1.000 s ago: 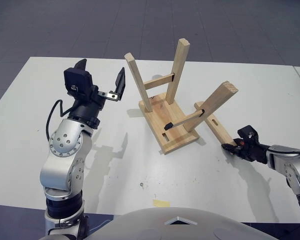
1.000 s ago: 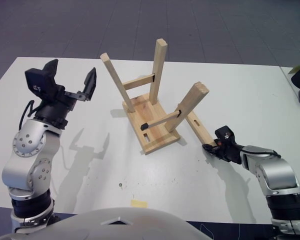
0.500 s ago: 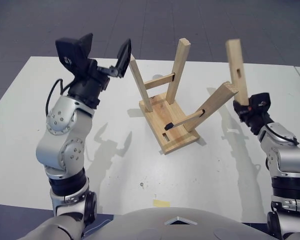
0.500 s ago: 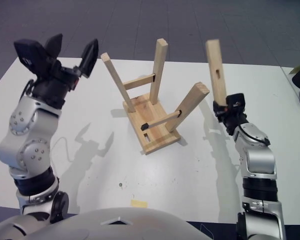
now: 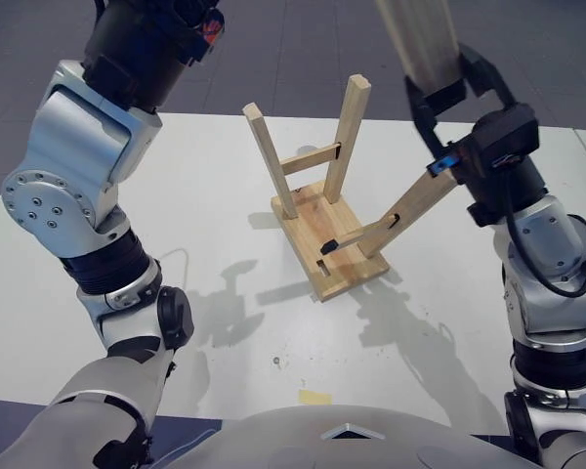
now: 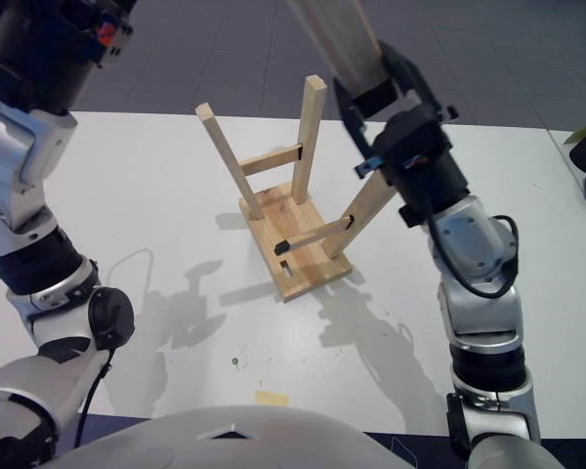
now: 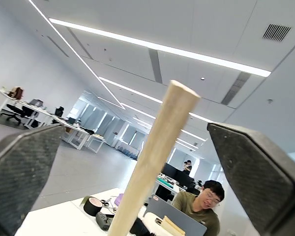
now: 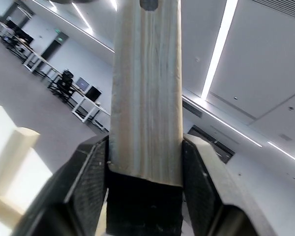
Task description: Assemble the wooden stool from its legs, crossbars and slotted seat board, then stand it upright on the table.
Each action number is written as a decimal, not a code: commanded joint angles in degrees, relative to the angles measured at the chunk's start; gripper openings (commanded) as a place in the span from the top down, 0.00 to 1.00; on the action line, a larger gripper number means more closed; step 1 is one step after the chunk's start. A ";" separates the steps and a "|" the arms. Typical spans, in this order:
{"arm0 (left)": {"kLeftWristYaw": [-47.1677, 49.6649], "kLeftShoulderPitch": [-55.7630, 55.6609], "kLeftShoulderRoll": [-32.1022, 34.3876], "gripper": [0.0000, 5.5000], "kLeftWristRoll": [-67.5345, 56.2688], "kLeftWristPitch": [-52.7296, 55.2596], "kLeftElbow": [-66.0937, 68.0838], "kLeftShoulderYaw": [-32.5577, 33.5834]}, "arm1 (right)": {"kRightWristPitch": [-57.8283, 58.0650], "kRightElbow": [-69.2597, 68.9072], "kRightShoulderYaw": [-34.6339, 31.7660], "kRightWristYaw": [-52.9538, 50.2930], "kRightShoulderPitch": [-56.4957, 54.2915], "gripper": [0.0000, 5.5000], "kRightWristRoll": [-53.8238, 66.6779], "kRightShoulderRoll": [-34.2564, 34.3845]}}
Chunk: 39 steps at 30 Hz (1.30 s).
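Left eye view: the left arm (image 5: 73,147) stands tall at 10 o'clock from the stool. In the left wrist view the left gripper (image 7: 142,162) is wide open and holds nothing. A wooden stick (image 7: 155,157) shows between its fingers (image 7: 27,172) but touches neither one.

The seat board (image 5: 330,239) lies flat on the middle of the white table (image 5: 205,195). Two legs (image 5: 271,161) stick up from its 12 o'clock end, with a crossbar (image 5: 308,159) joining them. A third leg (image 5: 415,205) sits in the board at 3 o'clock and leans toward 2 o'clock. A thin crossbar (image 5: 361,234) pokes out of it. One slot (image 5: 323,266) near the 6 o'clock end has nothing in it.

At 2 o'clock, high over the stool, the right gripper (image 5: 454,83) squeezes the last leg (image 5: 417,34) tight, pointing it up.
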 commanded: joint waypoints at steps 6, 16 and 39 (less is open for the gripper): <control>-6.66 -0.92 5.59 0.10 3.98 -1.11 -3.43 -5.17 | 4.58 -4.45 4.72 1.53 2.82 0.62 -0.80 2.99; -13.37 -0.26 7.51 0.42 10.43 -3.21 -4.69 -7.34 | 5.33 -6.15 7.18 0.66 6.09 0.62 -3.87 5.64; -14.16 2.72 9.32 0.81 22.09 -8.71 -3.77 -6.05 | 9.69 -5.71 5.10 -0.60 6.80 0.48 -2.11 11.77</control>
